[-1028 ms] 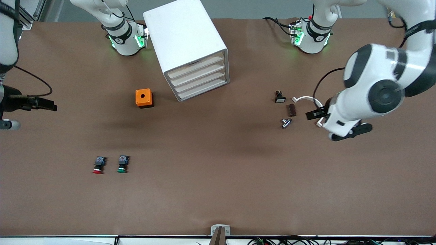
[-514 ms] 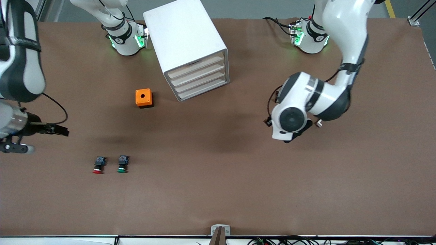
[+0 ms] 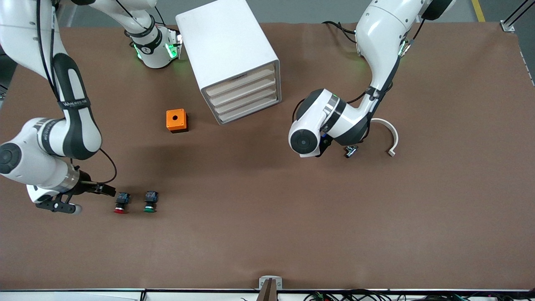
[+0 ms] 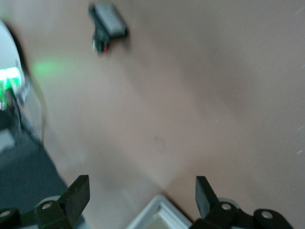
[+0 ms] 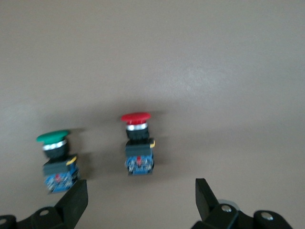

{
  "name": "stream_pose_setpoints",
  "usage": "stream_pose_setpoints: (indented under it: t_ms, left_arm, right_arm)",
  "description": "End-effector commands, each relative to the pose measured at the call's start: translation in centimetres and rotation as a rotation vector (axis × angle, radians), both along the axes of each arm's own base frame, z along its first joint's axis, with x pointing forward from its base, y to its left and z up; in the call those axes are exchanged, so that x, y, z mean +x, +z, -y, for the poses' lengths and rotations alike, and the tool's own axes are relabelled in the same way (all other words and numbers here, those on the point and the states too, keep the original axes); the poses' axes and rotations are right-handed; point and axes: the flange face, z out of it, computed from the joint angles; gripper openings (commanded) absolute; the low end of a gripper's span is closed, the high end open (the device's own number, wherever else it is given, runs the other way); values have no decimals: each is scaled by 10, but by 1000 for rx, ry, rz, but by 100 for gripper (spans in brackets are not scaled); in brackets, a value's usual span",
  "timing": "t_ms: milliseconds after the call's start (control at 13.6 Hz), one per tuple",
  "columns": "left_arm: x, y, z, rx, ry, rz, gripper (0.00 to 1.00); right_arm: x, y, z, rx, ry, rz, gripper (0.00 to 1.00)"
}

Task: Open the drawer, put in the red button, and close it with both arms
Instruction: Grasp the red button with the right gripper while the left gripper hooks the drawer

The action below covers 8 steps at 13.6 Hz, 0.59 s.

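Observation:
The white cabinet [image 3: 228, 50] stands near the robots' bases, and its four pale drawers [image 3: 244, 98] are all shut. The red button [image 3: 120, 203] lies on its side on the table, toward the right arm's end. It also shows in the right wrist view [image 5: 137, 143]. My right gripper [image 3: 109, 190] is open and empty, low over the table beside the button's blue end. In its wrist view the right gripper [image 5: 140, 202] has the button just ahead of the fingers. My left gripper [image 4: 141, 198] is open and empty, hidden under its wrist [image 3: 309, 133] in the front view.
A green button [image 3: 150, 202] lies beside the red one. An orange box [image 3: 177, 120] sits beside the cabinet. A white curved piece [image 3: 389, 133] and a small metal part [image 3: 351, 151] lie by the left arm. A black switch [image 4: 108, 24] shows in the left wrist view.
The right arm has swung toward the front camera, bringing its gripper beside the red button. The left arm has swept from its end of the table toward the cabinet.

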Motion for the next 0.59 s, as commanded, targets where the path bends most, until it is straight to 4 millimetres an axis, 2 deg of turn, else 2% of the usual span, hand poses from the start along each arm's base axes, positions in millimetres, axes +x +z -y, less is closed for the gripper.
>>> stream_pose_setpoints:
  t_ms: [0,294,514]
  left_arm:
    - [-2,-15,11,-45,166,-134,94]
    - [-9,-24,31,19,489,-319,91]
    - [-9,-29,38,116,668,-431,85]
  right_arm:
    - [9,-34,-4,5,-25,40,100]
    - [9,-66,-15,9,-19,40,100]
    - [7,-76,-17,8,-16,26,100]
